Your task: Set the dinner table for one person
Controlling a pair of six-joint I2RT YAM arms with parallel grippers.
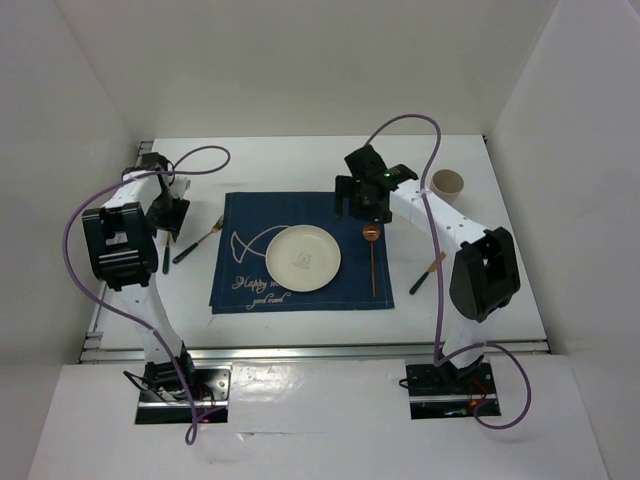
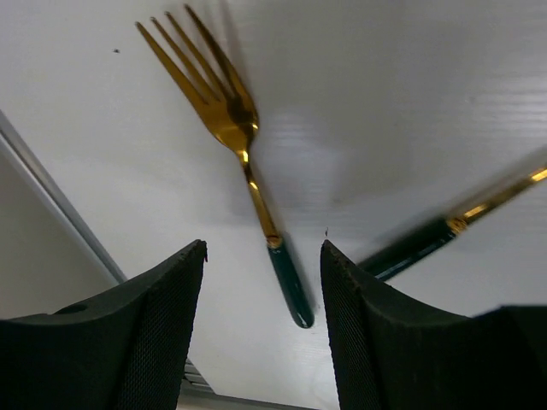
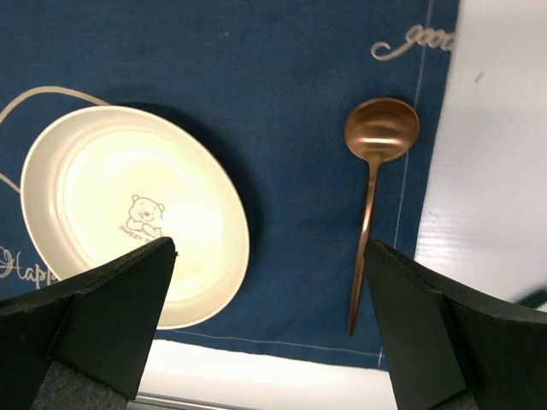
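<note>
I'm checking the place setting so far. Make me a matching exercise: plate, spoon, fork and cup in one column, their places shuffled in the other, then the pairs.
Things:
1. plate
2. spoon
3. fork
4. cup

Places:
A. on the bare table, left of the mat
B. on the table, off the mat, towards the far right
C. middle of the mat
D. on the mat, near its right edge

Pairs: 1-C, 2-D, 3-A, 4-B

Shiny gold metal fork (image 2: 229, 118), glossy green handle (image 2: 291, 290), matt woven cloth placemat (image 3: 256, 94), glossy plate (image 3: 128, 205), coppery metal spoon (image 3: 373, 171), smooth white counter (image 2: 385, 94)
</note>
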